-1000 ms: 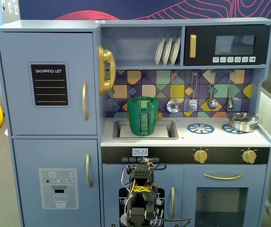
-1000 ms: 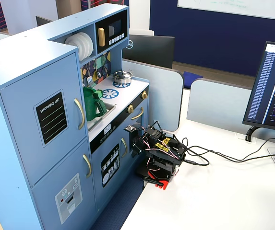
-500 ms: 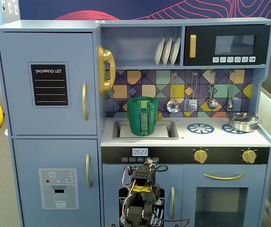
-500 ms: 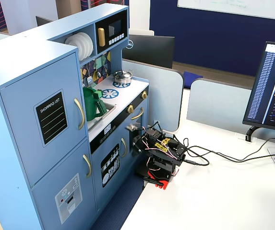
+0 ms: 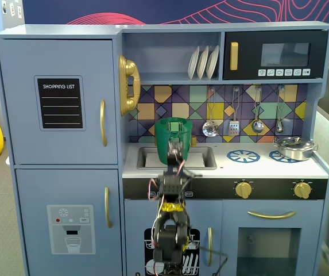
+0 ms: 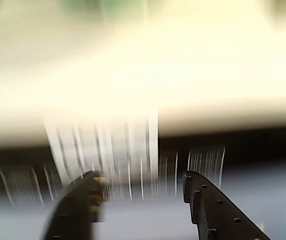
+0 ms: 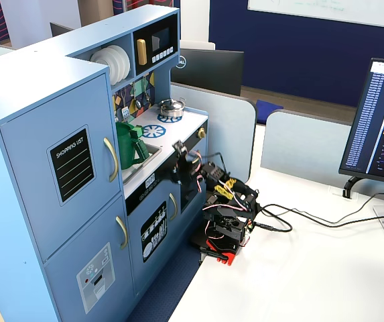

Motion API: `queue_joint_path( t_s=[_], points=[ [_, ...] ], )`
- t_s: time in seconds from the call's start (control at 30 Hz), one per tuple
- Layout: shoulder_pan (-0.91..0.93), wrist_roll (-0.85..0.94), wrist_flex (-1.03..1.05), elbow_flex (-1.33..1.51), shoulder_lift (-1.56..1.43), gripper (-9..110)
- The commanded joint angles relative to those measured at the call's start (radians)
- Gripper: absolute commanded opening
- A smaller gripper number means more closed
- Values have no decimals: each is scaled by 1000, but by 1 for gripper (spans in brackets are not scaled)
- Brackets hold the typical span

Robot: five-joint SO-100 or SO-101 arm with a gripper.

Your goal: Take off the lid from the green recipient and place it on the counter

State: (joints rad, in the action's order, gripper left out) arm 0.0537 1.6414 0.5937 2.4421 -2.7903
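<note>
bucket: the green bucket stands at the far left of the counter, in the sink, which leaves the near edge free for the arm to come in.

lid: honestly can't make it out as a separate piece. In a fixed view the bucket's top looks like a rim with something pale green inside, so I'd guess the lid sits there, a bit sunk in, but that's a guess.

hand: the hand is up in front of the counter edge, short of the bucket and touching nothing. Wrist view is smeared with motion blur, but the two fingers are clearly apart with nothing between them.

arm: its base sits on the white bench just right of the kitchen in a fixed view, so it has to reach up and over the front edge to get at the bucket.

pot: the silver pot is on the far right burner, well out of the way.

stage: looks like the approach, no grasp yet. The left burner ring area is bare, so it seems a handy drop spot.
</note>
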Motion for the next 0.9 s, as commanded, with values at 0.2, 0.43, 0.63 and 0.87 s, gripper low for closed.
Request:
queue_joint_path(
  t_s=[0.2,0.43,0.63,0.87],
  points=[
    [-28,17,-192,-419,244,35],
    [15,21,-209,-546,354,40],
    [31,23,-233,-646,448,39],
    [21,32,-262,-729,537,39]
  ],
)
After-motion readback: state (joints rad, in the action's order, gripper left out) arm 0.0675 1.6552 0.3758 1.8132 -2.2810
